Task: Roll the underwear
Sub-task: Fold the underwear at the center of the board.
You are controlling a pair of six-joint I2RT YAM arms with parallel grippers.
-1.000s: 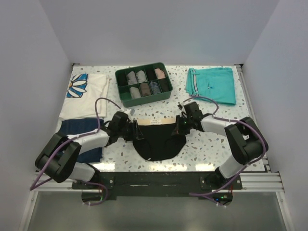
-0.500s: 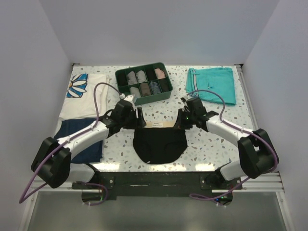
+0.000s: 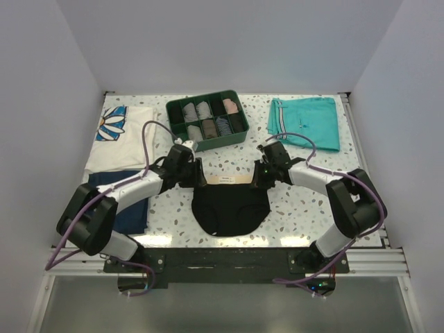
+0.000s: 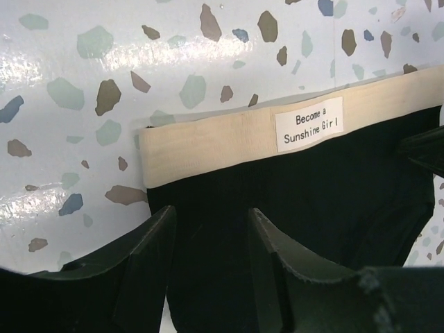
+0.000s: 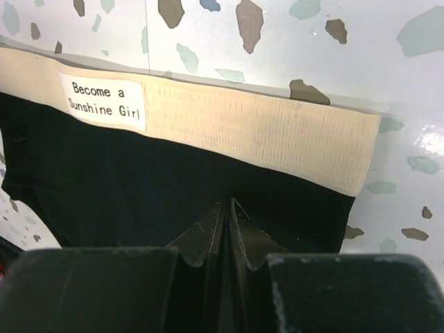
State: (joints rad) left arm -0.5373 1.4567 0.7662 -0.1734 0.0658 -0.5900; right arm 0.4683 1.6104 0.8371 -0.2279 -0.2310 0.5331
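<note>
Briefs (image 3: 229, 208) laid squarer and flatter than 1 s ago, waistband (image 5: 277, 128) far side. L gripper (image 4: 208, 222) released, jaws apart. R gripper (image 5: 227, 205) clenched, can't tell if pinching fabric. Roll not started.

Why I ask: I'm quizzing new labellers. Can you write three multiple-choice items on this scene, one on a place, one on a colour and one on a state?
1. The green tray sits: A) on the teal shorts B) beyond the waistband of the underwear C) at the near edge.
2. The waistband is: A) red B) teal C) beige.
3. The underwear lies: A) spread flat B) rolled up C) inside the tray.
Answers: 1 B, the top view shows the tray past the waistband side. 2 C, both wrist views show a beige band. 3 A, the fabric lies open and no roll has been started.
</note>
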